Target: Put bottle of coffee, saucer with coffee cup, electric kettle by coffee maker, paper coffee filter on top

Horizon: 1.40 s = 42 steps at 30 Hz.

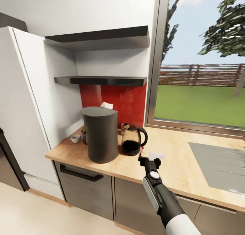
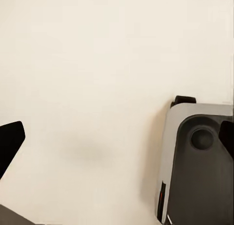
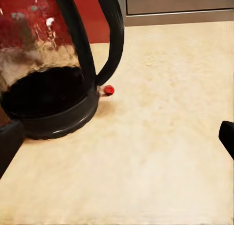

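Glass electric kettle (image 1: 132,139) sits on the tan countertop (image 1: 177,167), just right of the grey coffee maker (image 1: 100,133). Paper coffee filter (image 1: 107,105) pokes up behind the maker; coffee cup (image 1: 75,138) left of it. Right gripper (image 1: 149,159) near the kettle's handle, jaws apart, empty. Left gripper (image 2: 117,142) over pale floor, jaws apart.

Open table (image 1: 170,167) is being left right of the kettle (image 1: 132,140); leftward passage is being blocked by the coffee maker (image 1: 101,134).
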{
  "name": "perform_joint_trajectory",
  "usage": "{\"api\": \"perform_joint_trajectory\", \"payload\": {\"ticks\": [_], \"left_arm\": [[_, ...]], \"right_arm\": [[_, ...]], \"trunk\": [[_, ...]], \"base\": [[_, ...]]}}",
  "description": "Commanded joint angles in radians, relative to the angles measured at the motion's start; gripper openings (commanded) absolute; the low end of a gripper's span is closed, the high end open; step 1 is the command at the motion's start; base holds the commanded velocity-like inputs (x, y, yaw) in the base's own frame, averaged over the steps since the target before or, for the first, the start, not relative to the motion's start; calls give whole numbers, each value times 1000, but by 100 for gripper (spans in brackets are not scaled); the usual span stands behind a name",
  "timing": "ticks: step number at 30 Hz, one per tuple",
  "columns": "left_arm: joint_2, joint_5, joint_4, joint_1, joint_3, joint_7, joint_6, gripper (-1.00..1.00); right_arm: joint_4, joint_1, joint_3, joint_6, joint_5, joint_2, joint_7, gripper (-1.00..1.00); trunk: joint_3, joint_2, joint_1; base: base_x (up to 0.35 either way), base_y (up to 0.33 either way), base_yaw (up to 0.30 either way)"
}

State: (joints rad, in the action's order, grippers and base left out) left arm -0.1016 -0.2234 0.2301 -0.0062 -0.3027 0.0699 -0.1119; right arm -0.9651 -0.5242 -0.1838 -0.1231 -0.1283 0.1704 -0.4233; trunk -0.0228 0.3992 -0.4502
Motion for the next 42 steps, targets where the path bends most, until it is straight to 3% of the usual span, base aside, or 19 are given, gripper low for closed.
{"api": "perform_joint_trajectory", "payload": {"ticks": [1,4,6,9,10,14,17,22,23,26,29,31,33,36,37,38,41,42], "left_arm": [[-1,-10,7,-3,-6,2,-5,100],[-3,-10,51,-10,-6,2,-5,100],[-3,-10,69,-13,-7,2,-6,100],[-4,-10,71,-14,-6,2,-6,100],[-4,-10,72,-14,-6,2,-6,100],[-4,-10,72,-14,-6,1,-6,100],[-4,-10,72,-14,-6,1,-6,100],[-4,-10,71,-14,-6,1,-6,100],[-4,-10,71,-14,-6,1,-6,100],[-4,-12,71,-14,-5,1,-6,100],[-4,-15,68,-14,-4,1,-6,100],[-4,-16,65,-14,-2,1,-6,100],[-4,-18,60,-14,1,1,-5,100],[-4,-19,58,-13,4,1,-5,100],[-4,-19,57,-12,4,0,-4,100],[-2,-18,56,-8,7,-2,-2,100],[2,-18,54,-4,8,-3,0,100],[4,-17,46,0,7,-4,1,100]], "right_arm": [[-1,0,-4,-4,-7,0,-6,100],[-1,1,-51,-7,-8,4,-4,100],[-2,2,-200,-9,-8,4,-3,100],[-7,4,-337,-8,-27,4,-3,100],[-8,5,-448,-6,-96,4,-3,100],[-10,6,-629,-5,-225,4,-2,100],[-11,6,-727,-4,-256,4,-2,100],[-12,6,-833,-3,-278,4,6,100],[-9,6,-895,-4,-321,4,61,100],[8,6,-931,-4,-389,4,144,100],[127,6,-943,-4,-454,4,192,100],[204,6,-944,-4,-464,4,198,100],[378,14,-946,-5,-472,4,203,100],[493,39,-945,-5,-474,4,204,100],[538,52,-945,-5,-474,4,204,100],[682,103,-944,-4,-474,4,206,100],[792,130,-941,-4,-475,4,207,100],[884,149,-935,-4,-482,4,207,100]], "trunk": [[1,1,0],[1,1,0],[1,1,0],[1,1,0],[1,1,0],[1,1,0],[1,1,0],[1,1,0],[1,1,0],[1,1,0],[1,1,0],[1,1,0],[1,1,0],[1,1,0],[1,1,0],[1,1,0],[1,1,0],[1,1,0]], "base": [[-285,147,0],[-175,105,0],[-27,17,0],[-7,4,0],[-1,1,0],[0,0,0],[0,0,0],[0,0,0],[0,0,0],[0,0,0],[0,0,0],[0,0,0],[0,0,0],[0,0,0],[0,0,0],[0,0,0],[0,0,0],[0,0,0]]}}
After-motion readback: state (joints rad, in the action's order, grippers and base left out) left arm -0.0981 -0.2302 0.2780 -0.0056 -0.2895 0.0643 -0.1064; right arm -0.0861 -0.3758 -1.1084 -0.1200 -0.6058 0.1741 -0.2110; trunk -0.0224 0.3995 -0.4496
